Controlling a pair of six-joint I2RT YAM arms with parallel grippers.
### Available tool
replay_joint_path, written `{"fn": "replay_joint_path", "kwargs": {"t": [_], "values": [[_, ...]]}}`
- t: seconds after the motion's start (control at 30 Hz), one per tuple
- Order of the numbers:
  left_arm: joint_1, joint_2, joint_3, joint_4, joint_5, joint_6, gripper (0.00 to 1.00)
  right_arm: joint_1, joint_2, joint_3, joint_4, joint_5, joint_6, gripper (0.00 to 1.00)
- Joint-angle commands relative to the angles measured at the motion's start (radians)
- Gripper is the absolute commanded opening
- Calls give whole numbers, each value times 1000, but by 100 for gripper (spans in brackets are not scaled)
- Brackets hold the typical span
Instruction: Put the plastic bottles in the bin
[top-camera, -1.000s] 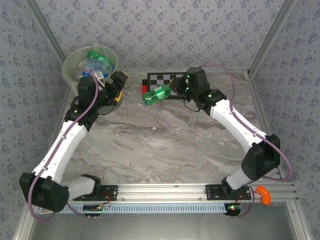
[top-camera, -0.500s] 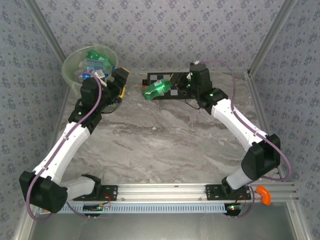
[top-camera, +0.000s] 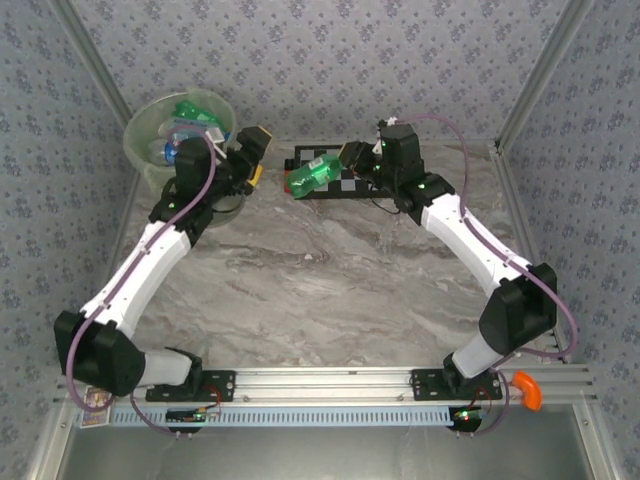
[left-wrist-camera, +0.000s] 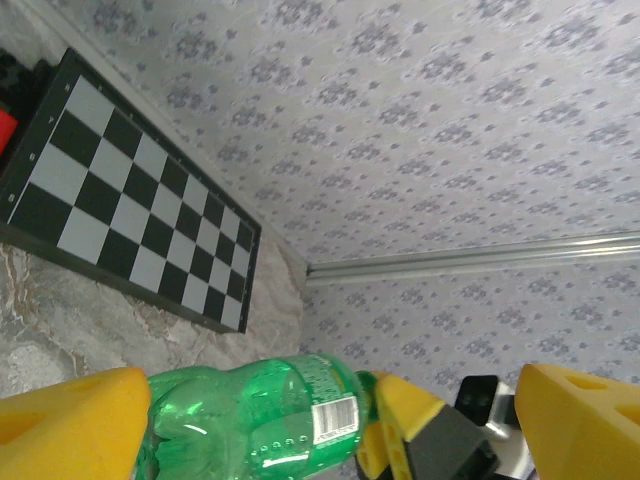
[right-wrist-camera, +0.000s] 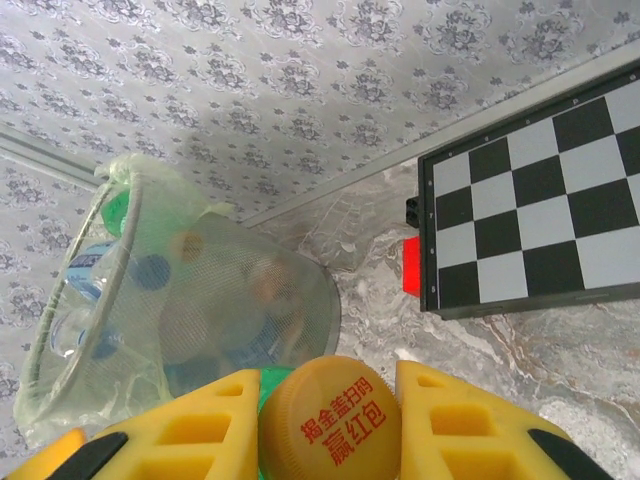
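Walls and bench: flowered grey wallpaper around a marbled bench (top-camera: 330, 270).
Green bottle (top-camera: 313, 174): in the air above the checkerboard (left-wrist-camera: 130, 230), lying sideways, well apart from the bin.
Right pincer (top-camera: 350, 160): clamped on the bottle's cap end, probably so the body points toward the other arm.
Left pincer (top-camera: 258, 157): spread wide, holding nothing, beside the bin and facing the bottle, seemingly ready to receive it.
Bin (top-camera: 138, 128): far left corner, several bottles (top-camera: 190, 115) already inside; likely beyond the right arm's easy reach.
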Motion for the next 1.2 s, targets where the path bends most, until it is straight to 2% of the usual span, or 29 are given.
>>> {"fn": "replay_joint_path", "kwargs": {"t": [0.0,0.13,0.23,0.4,0.57,0.8,1.17], "values": [[-1,23,72,4,75,28,94,-9,20,69,20,-17,-42,25],[-2,55,122,-55,104,87,93,-37,48,106,23,-78,-34,25],[-3,72,174,-122,123,188,93,-63,90,162,-8,-150,-25,25],[-7,101,288,-306,132,403,93,-78,106,200,-38,-170,-26,25],[-14,102,325,-406,108,581,89,-92,125,227,-72,-211,-26,25],[-40,94,393,-559,5,900,89,-103,174,343,-211,-302,-88,25],[-81,104,449,-672,-19,1191,88,-90,228,456,-340,-390,-143,25]]}}
